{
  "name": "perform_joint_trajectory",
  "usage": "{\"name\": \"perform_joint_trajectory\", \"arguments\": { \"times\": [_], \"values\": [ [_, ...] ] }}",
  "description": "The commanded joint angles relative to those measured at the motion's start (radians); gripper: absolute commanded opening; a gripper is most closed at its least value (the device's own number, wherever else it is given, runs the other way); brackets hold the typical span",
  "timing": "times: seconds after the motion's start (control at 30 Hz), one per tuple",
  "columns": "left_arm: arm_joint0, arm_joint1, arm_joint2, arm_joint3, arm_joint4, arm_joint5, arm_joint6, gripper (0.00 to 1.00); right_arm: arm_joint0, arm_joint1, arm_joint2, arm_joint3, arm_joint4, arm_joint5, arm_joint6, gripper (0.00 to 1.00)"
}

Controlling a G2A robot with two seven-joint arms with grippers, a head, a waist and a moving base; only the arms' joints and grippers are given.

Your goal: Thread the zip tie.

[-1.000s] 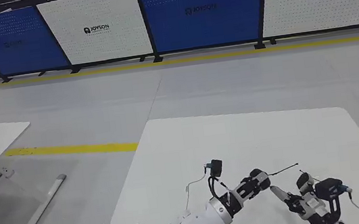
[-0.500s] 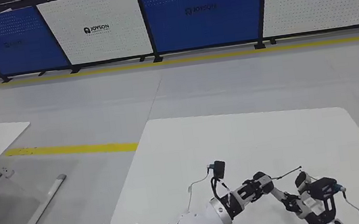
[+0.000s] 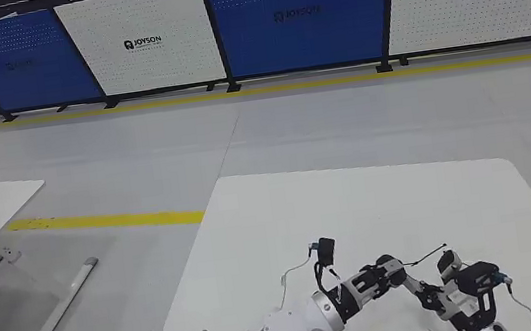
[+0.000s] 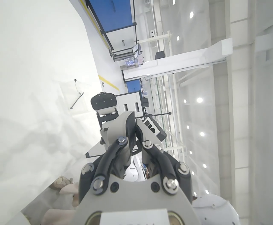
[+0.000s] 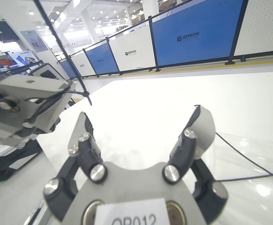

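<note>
A thin black zip tie point(image 3: 424, 256) sticks out from my left gripper point(image 3: 397, 267), which is shut on one end of it low over the white table point(image 3: 351, 205). In the right wrist view the zip tie point(image 5: 61, 49) runs as a long strap up and away, crossing a short piece at a small head beside the left gripper point(image 5: 61, 91). My right gripper point(image 5: 140, 110) is open and holds nothing. It sits just beside the strap's free end, with the right gripper point(image 3: 437, 279) close to the table's near edge. In the left wrist view the left gripper point(image 4: 133, 127) is closed tight.
A thin black strand point(image 5: 234, 153) lies on a clear sheet point(image 5: 245, 157) on the table by the right arm. The table's far half is bare white. Blue and white fence panels point(image 3: 296, 15) stand far behind, past a yellow floor line.
The left gripper has shifted slightly toward the right arm with the zip tie. The right arm has drawn a little nearer the left gripper.
</note>
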State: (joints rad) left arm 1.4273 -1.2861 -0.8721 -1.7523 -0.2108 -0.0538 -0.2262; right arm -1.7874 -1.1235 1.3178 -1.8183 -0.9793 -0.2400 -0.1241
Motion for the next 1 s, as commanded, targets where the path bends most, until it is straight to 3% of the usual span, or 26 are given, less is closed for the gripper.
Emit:
{"name": "perform_joint_trajectory", "arguments": {
  "times": [0.0,0.03,0.07,0.13,0.23,0.33,0.8,0.97],
  "values": [
    [-0.003,-0.002,0.003,0.004,0.004,0.001,0.019,0.00,-0.001,-0.001,0.000,0.002,0.001,-0.004,-0.006,0.81],
    [-0.006,-0.003,0.006,0.007,0.005,0.002,0.025,0.00,-0.001,-0.001,0.000,0.004,0.002,-0.006,-0.005,0.62],
    [-0.008,-0.003,0.007,0.009,0.005,0.004,0.030,0.00,-0.001,-0.002,-0.001,0.005,0.002,-0.007,-0.002,0.63],
    [-0.012,-0.005,0.010,0.014,0.004,0.005,0.035,0.00,0.002,-0.002,-0.003,0.008,0.001,-0.011,0.006,0.49],
    [-0.017,-0.006,0.013,0.019,0.005,0.009,0.043,0.00,0.006,-0.002,-0.004,0.012,0.008,-0.036,0.025,0.36],
    [-0.022,-0.008,0.020,0.024,0.005,0.013,0.044,0.00,0.008,-0.001,0.000,0.011,0.014,-0.055,0.037,0.32],
    [-0.038,-0.013,0.040,0.034,0.024,0.030,0.048,0.00,0.002,-0.001,0.005,-0.020,0.004,-0.090,0.057,0.36],
    [-0.042,-0.014,0.046,0.037,0.029,0.034,0.049,0.00,0.002,-0.002,0.008,-0.021,0.010,-0.093,0.055,0.31]
  ]
}}
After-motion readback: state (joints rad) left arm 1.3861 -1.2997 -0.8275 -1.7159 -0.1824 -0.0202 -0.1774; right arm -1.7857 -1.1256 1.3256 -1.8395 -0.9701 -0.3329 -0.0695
